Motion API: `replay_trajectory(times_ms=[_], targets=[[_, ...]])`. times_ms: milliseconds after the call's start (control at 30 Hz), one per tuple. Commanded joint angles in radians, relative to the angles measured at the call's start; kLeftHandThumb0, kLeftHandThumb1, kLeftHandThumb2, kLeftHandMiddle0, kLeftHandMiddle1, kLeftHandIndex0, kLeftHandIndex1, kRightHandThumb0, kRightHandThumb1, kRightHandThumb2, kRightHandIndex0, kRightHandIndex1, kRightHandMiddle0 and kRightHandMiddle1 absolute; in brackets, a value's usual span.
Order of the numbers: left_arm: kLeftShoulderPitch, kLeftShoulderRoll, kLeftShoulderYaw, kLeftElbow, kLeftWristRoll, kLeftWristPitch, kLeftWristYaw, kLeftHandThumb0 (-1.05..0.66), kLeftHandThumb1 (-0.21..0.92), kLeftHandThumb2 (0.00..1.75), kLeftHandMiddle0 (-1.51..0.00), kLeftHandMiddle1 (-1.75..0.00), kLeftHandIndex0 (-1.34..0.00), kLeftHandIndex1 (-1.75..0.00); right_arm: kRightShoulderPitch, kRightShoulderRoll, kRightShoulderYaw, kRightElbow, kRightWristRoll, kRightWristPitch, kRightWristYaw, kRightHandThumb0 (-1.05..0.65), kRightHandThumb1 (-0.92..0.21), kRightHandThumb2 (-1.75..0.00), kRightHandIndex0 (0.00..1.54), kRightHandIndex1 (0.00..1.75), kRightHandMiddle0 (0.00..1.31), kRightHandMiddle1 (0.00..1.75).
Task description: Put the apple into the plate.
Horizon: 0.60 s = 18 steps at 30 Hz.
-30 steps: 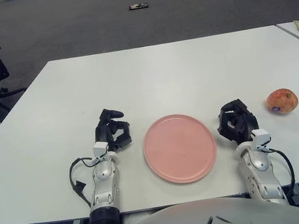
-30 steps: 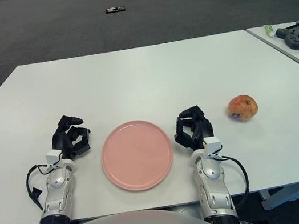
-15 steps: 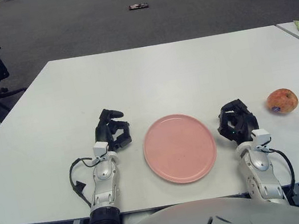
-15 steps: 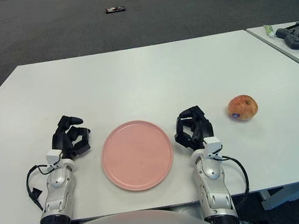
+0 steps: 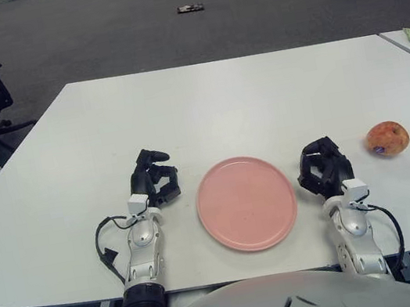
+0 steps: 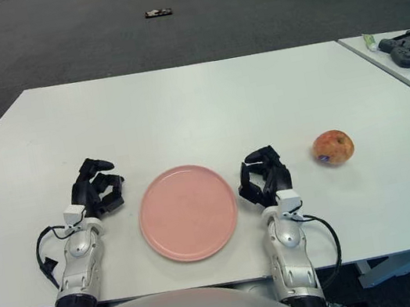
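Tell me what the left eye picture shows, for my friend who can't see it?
An apple sits on a white table, right of an empty pink plate. The robot's right hand rests between them, its left hand left of the plate; both hold nothing.

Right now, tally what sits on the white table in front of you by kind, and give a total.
Apple: 1
Pink plate: 1
Robot hand: 2, the left robot hand and the right robot hand, both resting curled beside the plate
Total: 4
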Motion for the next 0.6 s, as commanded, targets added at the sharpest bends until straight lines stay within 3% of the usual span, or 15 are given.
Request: replay_trajectory(times_ms=[0,67,100,167,200,333,400,500,567], targets=[[0.023,0.001,-0.001,0.044,0.001,0.038,-0.001,0.00,0.42,1.08,-0.64,-1.38,-0.43,-1.75,-0.005,-0.044,0.028,0.069,-0.203,-0.194,-0.125,-0.42,-0.52,-1.07,1.09,1.75,0.45,1.75],[0.022,0.002,0.000,0.046,-0.002,0.036,-0.005,-0.01,0.42,1.09,-0.63,-1.40,-0.43,-1.75,-0.007,-0.077,0.046,0.076,-0.360,-0.254,-0.231,-0.40,-0.62,-0.93,0.83,1.75,0.38,1.75],[0.022,0.002,-0.001,0.047,-0.002,0.035,-0.005,-0.01,0.42,1.09,-0.63,-1.40,-0.43,-1.75,-0.007,-0.095,0.053,0.077,-0.424,-0.254,-0.275,-0.38,-0.73,-0.78,0.55,1.75,0.31,1.75],[0.021,0.002,-0.001,0.049,0.000,0.032,-0.004,-0.01,0.42,1.09,-0.64,-1.40,-0.42,-1.75,-0.009,-0.127,0.062,0.079,-0.525,-0.247,-0.349,-0.37,-0.82,-0.66,0.28,1.64,0.25,1.75],[0.021,0.003,-0.002,0.049,0.001,0.031,-0.004,-0.01,0.42,1.09,-0.64,-1.40,-0.42,-1.75,-0.009,-0.138,0.066,0.077,-0.565,-0.243,-0.380,-0.49,-0.84,-0.65,0.18,1.50,0.16,1.59],[0.021,0.003,-0.003,0.051,0.004,0.028,-0.002,-0.01,0.42,1.09,-0.65,-1.39,-0.42,-1.75,-0.017,-0.178,0.073,0.072,-0.697,-0.231,-0.515,-0.67,-0.74,-0.70,0.04,1.07,0.03,1.23],[0.021,0.003,-0.003,0.050,0.005,0.027,-0.001,-0.01,0.42,1.09,-0.65,-1.39,-0.43,-1.75,-0.019,-0.190,0.077,0.071,-0.736,-0.215,-0.562,-0.70,-0.71,-0.71,0.02,0.97,0.02,1.16],[0.023,0.002,-0.004,0.047,0.007,0.029,0.001,-0.01,0.41,1.09,-0.66,-1.38,-0.43,-1.75,-0.019,-0.205,0.084,0.054,-0.829,-0.143,-0.645,-0.76,-0.65,-0.71,0.01,0.56,0.00,0.97],[0.022,0.002,-0.005,0.046,0.008,0.030,0.002,-0.01,0.41,1.10,-0.66,-1.38,-0.43,-1.75,-0.018,-0.209,0.090,0.050,-0.862,-0.113,-0.674,-0.79,-0.64,-0.71,0.00,0.38,0.00,0.88]])
